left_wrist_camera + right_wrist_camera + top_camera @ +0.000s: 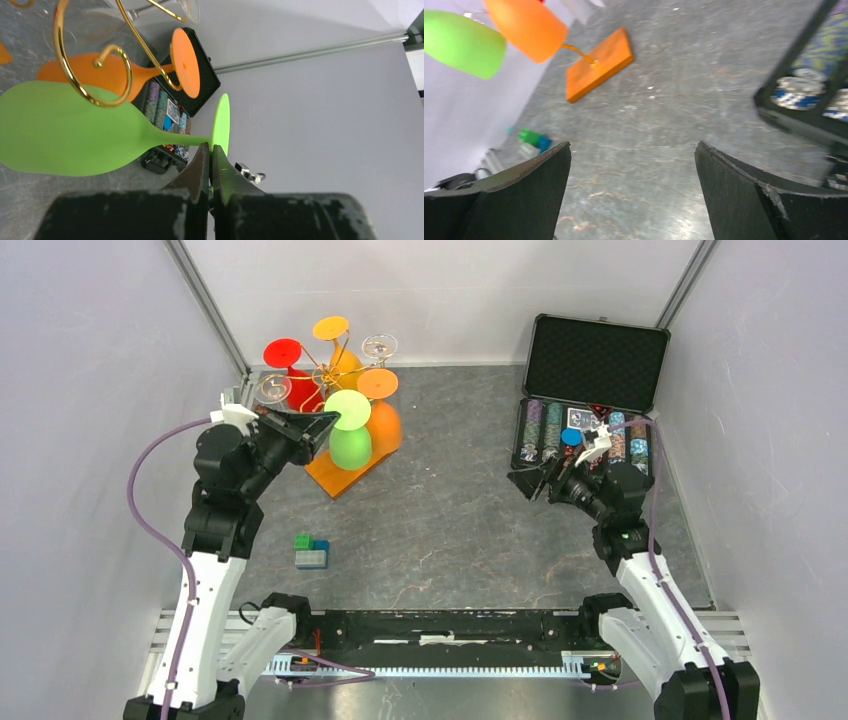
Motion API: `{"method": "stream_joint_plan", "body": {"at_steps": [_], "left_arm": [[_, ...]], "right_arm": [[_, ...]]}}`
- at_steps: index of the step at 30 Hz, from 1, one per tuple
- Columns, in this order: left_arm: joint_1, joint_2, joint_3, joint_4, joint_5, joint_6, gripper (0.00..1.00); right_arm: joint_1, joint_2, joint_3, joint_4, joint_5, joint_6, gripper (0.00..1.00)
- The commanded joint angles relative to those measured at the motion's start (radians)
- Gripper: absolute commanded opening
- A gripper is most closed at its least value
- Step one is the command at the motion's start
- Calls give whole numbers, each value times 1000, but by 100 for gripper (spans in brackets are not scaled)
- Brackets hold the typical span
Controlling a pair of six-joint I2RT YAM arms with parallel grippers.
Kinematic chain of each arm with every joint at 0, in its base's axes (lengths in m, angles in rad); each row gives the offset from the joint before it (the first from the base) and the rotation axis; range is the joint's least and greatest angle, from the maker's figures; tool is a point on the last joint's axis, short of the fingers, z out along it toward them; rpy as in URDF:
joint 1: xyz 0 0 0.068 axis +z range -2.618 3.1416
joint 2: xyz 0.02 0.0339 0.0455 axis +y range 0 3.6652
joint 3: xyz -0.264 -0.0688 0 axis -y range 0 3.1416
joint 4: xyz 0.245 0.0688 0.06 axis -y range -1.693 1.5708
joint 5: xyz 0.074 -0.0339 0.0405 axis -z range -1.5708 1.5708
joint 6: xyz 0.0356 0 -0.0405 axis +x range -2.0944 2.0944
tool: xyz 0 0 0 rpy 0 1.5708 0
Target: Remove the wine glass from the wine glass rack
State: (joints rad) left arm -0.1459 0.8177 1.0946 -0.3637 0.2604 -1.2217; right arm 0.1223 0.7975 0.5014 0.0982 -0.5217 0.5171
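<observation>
The wine glass rack (322,372) is a gold wire stand on an orange base (340,475) at the back left. It carries red (283,352), orange (377,383) and clear (379,345) glasses, hung upside down. My left gripper (330,423) is shut on the edge of the foot of a green wine glass (350,445) at the rack's front. In the left wrist view the fingertips (210,147) pinch the green foot (221,120). The stem shows bare there, and a gold curl (75,80) crosses the bowl (65,132). My right gripper (530,480) is open and empty over the table (631,150).
An open black case of poker chips (590,390) stands at the back right, just behind my right gripper. A small stack of green, blue and grey blocks (311,553) lies on the table in front of the rack. White walls close in both sides.
</observation>
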Motion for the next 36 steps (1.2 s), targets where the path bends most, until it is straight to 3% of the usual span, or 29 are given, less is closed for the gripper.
{"method": "stream_joint_plan", "body": {"at_steps": [1, 9, 14, 19, 29, 36], "left_arm": [[3, -64, -43, 37, 120, -73, 2], [-6, -140, -81, 50, 260, -199, 2], [-17, -181, -137, 195, 312, -382, 2], [-42, -185, -126, 261, 310, -471, 2], [-95, -178, -111, 291, 271, -502, 2], [-118, -173, -118, 331, 235, -521, 2]], "right_arm": [[73, 9, -83, 362, -147, 222, 98], [371, 110, -193, 884, -59, 498, 98], [527, 214, -211, 1197, 49, 689, 98], [640, 346, -193, 1503, 185, 820, 98], [717, 516, -64, 1691, 236, 878, 98], [742, 589, -2, 1797, 265, 966, 77]]}}
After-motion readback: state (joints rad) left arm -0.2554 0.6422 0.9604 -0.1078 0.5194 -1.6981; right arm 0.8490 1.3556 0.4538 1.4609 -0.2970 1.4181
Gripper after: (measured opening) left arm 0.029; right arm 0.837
